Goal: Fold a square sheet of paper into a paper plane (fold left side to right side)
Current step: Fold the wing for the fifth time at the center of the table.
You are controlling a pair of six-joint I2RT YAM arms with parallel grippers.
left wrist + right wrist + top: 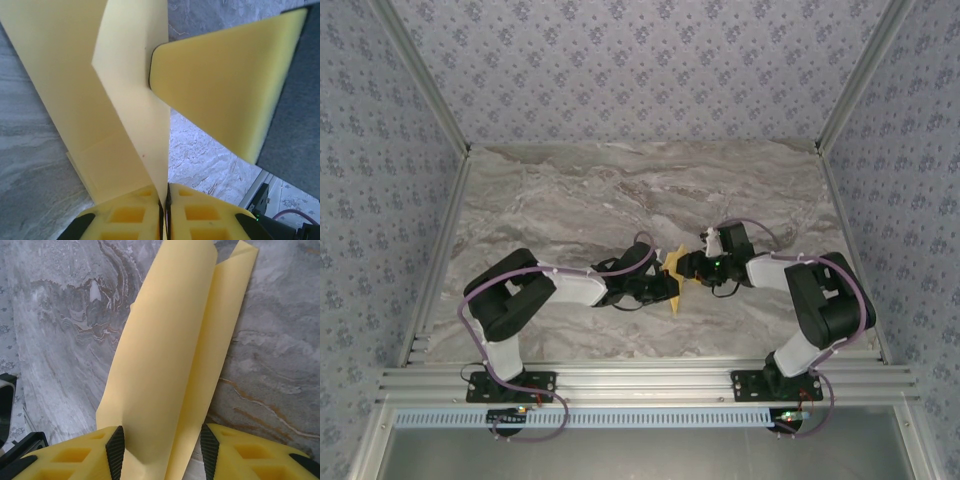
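Clenched on an edge of the light, floppy, crease-prone paper (125, 100), a sensible hold, sits the left hand (165, 202); the right hand (160, 452) straddles it, seemingly released.

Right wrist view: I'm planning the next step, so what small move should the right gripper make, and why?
Probably close the right gripper on the folded paper: its jaws stand open on either side of it, while the left gripper pinches it shut.
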